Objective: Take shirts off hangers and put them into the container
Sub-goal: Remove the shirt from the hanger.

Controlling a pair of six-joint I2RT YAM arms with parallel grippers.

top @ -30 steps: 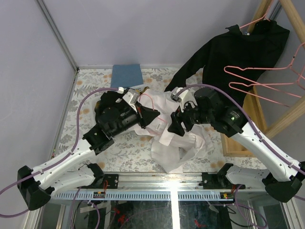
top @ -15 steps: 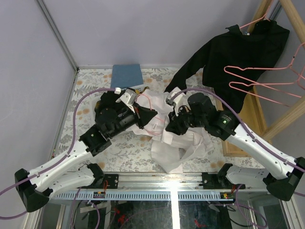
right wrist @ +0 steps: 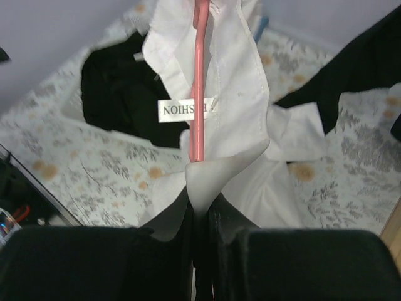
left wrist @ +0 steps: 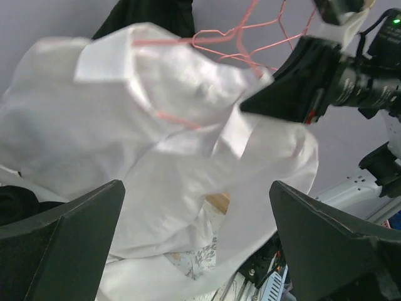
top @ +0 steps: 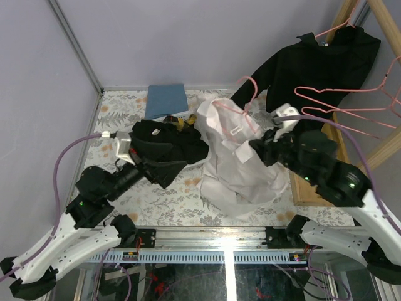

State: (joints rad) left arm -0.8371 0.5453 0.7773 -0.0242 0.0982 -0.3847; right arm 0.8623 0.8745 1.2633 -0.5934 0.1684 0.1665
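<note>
A white shirt (top: 229, 157) hangs lifted over the table's middle on a pink hanger (top: 249, 91). My right gripper (top: 258, 150) is shut on a fold of this shirt (right wrist: 207, 113), and the pink hanger wire (right wrist: 200, 75) runs straight down into the jaws. My left gripper (top: 170, 160) stands open to the shirt's left, apart from it. In the left wrist view the shirt (left wrist: 125, 125) fills the space ahead of that open gripper (left wrist: 197, 241). A black shirt (top: 164, 139) lies crumpled in the white container on the table. Another black shirt (top: 319, 63) hangs on a hanger at the back right. The container is in view.
Two empty pink hangers (top: 351, 110) hang from a wooden rack (top: 382, 25) on the right. A wooden tray (top: 313, 188) lies under them. A folded blue cloth (top: 166, 98) sits at the back of the flowered table (top: 156, 194).
My left gripper let go of the white shirt, opened and drew back to the left. My right gripper closed on the shirt and hanger and lifted them up and back.
</note>
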